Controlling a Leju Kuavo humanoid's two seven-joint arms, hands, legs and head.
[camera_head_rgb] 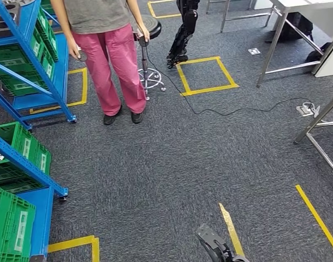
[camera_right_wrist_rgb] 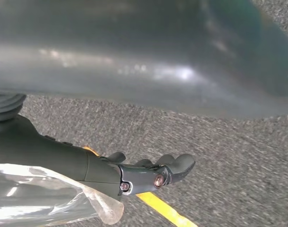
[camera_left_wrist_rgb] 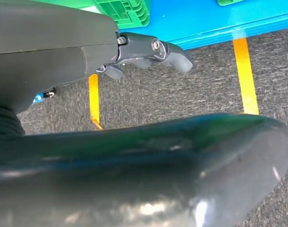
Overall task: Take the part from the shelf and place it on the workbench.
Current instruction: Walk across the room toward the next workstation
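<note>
Right wrist view — part (camera_right_wrist_rgb: 39,198) along hand (camera_right_wrist_rgb: 99,170)

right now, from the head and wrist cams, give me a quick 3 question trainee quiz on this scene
1. True or false: the green plastic crates sit on the blue metal shelf.
2. The person in pink trousers is standing next to: a) the black round stool, b) a white table, c) a yellow cone.
3. Fill in: in the right wrist view, the see-through thing lying against the robot's right hand is a ____.

Key: 1 true; 2 a; 3 clear plastic bag.
</note>
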